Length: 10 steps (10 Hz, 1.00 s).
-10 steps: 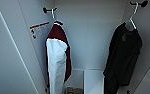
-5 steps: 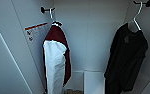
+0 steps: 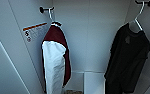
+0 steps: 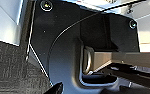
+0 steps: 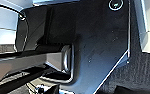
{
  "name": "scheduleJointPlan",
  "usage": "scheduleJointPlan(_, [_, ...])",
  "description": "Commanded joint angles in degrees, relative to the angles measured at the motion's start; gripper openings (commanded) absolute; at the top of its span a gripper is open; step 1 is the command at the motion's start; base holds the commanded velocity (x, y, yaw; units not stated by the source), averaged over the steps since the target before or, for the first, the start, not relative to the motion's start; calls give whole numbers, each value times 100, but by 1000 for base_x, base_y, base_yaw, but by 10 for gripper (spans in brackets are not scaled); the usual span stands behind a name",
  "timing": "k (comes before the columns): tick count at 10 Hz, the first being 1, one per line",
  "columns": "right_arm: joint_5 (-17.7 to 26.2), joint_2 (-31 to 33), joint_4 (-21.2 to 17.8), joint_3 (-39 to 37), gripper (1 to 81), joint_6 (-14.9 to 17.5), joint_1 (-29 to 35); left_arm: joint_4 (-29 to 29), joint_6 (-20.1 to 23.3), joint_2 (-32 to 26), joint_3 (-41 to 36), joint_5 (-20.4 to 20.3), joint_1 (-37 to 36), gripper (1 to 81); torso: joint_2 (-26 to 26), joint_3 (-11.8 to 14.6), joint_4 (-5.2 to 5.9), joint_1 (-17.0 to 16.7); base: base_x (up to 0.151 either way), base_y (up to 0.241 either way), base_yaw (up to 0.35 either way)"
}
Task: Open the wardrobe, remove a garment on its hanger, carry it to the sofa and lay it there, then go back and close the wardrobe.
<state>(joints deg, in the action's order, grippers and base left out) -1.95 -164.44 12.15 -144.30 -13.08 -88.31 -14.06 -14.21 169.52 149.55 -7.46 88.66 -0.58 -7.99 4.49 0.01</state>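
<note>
Two garments hang inside the open wardrobe [image 3: 101,37], white-walled, doors out of the way. Item one: black coat [image 3: 127,60], long-sleeved, on a pale hanger [image 3: 139,15] whose hook sits over a dark peg high on the right wall; this is the piece to fetch, not yet touched. Item two: maroon jacket with white sleeves [image 3: 56,62], on its own hanger from a peg on the left wall, beside a label with an orange stripe [image 3: 35,31]. Change since a second ago: the whole interior has grown larger and slid slightly in the head view, both garments keeping their places relative to each other, so the camera has closed in rather than anything being moved. Judged meaning: opening is done, and the approach to the coat is under way. Jaws, both sides: open and empty; wrist views give dark robot plates over grey carpet [image 4: 8,65].
</note>
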Motion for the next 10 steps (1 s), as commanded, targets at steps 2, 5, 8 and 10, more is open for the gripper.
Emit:
scheduleJointPlan(2, [318, -30, 6, -115, 811, 7, 133, 26, -11, -23, -31, 271, -178, 811, 0, 322, 0, 0, 0, 0, 0])
scheduleJointPlan(5, [318, -92, 15, -176, 811, 7, 142, 26, -20, -58, -102, 307, -449, 811, 0, 256, 0, 2, 0, 0, 0])
scheduleJointPlan(8, [318, -162, 33, -194, 811, 7, 125, 26, -20, -189, -337, 648, -1020, 811, -4, 383, 0, -1, 0, 0, 0])
scheduleJointPlan(10, [309, -171, -20, -194, 811, 7, 116, 26, -11, -322, -638, 895, -1408, 811, -4, 378, -121, -1, 0, 0, 0])
